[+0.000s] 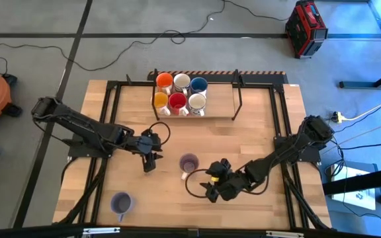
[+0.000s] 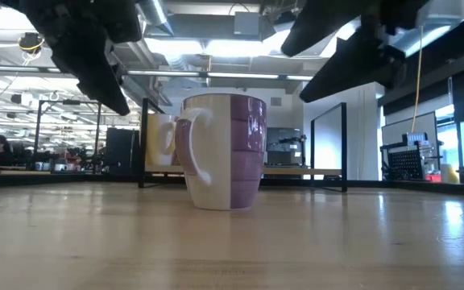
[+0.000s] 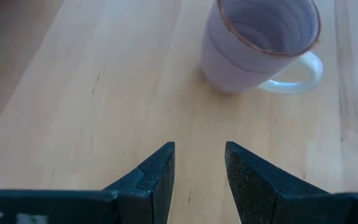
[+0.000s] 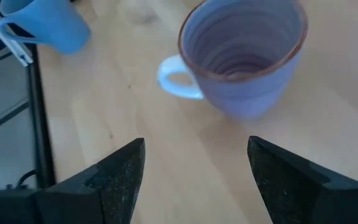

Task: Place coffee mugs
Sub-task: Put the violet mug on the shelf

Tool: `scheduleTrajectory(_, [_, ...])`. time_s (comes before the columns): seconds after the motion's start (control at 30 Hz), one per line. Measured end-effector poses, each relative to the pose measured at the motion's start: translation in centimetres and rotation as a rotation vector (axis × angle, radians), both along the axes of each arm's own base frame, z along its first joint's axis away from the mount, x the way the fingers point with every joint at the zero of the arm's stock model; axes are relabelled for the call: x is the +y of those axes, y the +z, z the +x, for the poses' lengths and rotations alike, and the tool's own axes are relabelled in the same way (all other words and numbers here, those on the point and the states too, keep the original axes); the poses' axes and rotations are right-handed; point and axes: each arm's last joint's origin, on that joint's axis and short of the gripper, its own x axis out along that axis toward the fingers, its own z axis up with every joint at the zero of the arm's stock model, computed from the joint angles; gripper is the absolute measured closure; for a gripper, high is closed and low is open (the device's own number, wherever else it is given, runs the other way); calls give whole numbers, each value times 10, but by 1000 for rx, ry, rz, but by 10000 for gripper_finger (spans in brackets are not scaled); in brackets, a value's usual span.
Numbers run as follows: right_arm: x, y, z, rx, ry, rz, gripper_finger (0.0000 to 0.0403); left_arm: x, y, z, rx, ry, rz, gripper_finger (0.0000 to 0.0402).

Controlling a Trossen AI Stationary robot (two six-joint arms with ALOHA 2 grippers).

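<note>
Purple mug (image 1: 189,162) upright mid-table, bare wood around; left end effector (image 1: 149,163) and right end effector (image 1: 211,188) flank it, both open, empty.

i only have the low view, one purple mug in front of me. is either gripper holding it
Observer: No. The purple mug stands free on the table between the left gripper and the right gripper; both are open and empty.
Operator: any other mugs out
Observer: A second purple mug stands near the table's front edge, on the left arm's side.
Operator: and the rest
Observer: Six stand in two rows on the rack at the back: orange, white, blue behind; orange, red, white in front.
</note>
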Motion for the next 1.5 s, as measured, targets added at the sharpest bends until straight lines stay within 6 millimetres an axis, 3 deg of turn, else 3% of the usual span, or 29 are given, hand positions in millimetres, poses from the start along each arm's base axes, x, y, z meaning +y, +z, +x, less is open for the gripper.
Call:
scheduleTrajectory(0.27, [-12,-3,6,-1,-30,-99,130,-1,-19,4,-39,8,1,266])
scheduleTrajectory(0.73, [-22,-48,24,113,-54,-121,130,-18,-54,66,9,-63,6,266])
scheduleTrajectory(0.87, [-29,-49,27,117,-81,-141,130,-24,-50,76,-5,-102,-33,266])
scheduleTrajectory(1.17, [-41,-47,24,193,-44,-213,130,-37,-43,78,-57,-151,-58,266])
scheduleTrajectory(1.5, [-50,-30,11,260,-44,-280,130,-49,-38,79,-105,-232,-115,266])
